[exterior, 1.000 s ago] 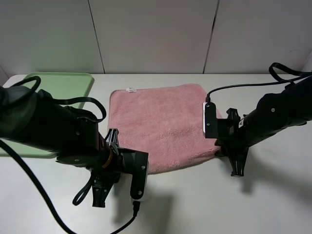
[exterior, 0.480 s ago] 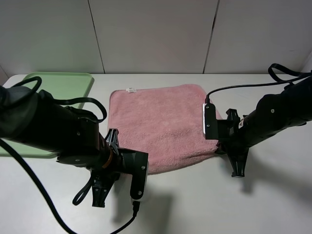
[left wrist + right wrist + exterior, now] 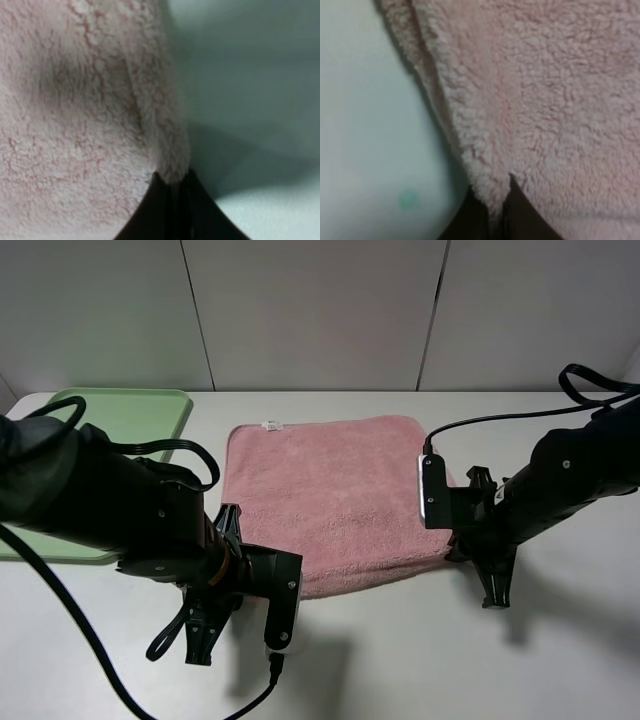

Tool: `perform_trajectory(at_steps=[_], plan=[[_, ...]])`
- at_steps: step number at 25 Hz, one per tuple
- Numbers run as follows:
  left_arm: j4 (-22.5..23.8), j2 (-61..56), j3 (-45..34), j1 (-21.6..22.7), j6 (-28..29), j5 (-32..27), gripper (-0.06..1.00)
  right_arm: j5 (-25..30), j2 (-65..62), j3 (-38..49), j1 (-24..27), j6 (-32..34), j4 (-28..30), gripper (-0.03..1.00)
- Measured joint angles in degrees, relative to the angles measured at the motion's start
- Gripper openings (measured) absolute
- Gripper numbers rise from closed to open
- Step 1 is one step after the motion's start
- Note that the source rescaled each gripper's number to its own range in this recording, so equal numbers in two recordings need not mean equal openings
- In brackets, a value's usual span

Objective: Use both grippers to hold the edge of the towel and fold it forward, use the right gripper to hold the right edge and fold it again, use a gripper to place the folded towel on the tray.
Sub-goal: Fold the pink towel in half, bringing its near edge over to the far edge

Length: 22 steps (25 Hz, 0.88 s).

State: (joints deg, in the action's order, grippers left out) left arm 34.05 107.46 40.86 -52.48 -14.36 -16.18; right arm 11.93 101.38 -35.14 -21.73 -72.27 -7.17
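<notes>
A pink towel (image 3: 330, 490) lies flat on the white table, a small white tag at its far left corner. My left gripper (image 3: 236, 543) is at the towel's near left corner. In the left wrist view the left gripper (image 3: 172, 185) is shut, with the fluffy towel (image 3: 75, 100) edge pinched between its tips. My right gripper (image 3: 456, 552) is at the near right corner. In the right wrist view the right gripper (image 3: 492, 202) is shut on the towel (image 3: 545, 100) edge. The corners themselves are hidden by the arms in the exterior view.
A light green tray (image 3: 130, 415) sits at the back left of the table, partly behind my left arm. Bare white table (image 3: 400, 650) runs along the front. A grey panelled wall stands behind. Cables trail from both arms.
My right gripper has shifted slightly right and toward the front, drawing the towel's right side with it. My left arm has barely moved.
</notes>
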Motion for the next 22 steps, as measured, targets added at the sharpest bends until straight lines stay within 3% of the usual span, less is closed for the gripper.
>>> perform_trajectory(at_steps=[4,15,22], plan=[[0.1,0.0,0.1,-0.1,0.0,-0.6,0.0,1.2,-2.5,0.0,0.0,0.0,0.0,0.0],[-0.8,0.2,6.5,-0.1,0.1,-11.9,0.0,2.7,-6.3,0.2,0.0,0.0,-0.3,0.0],[-1.0,-3.6,7.7,-0.1,0.1,-14.8,0.0,3.7,-6.5,0.2,0.0,0.0,-0.5,0.0]])
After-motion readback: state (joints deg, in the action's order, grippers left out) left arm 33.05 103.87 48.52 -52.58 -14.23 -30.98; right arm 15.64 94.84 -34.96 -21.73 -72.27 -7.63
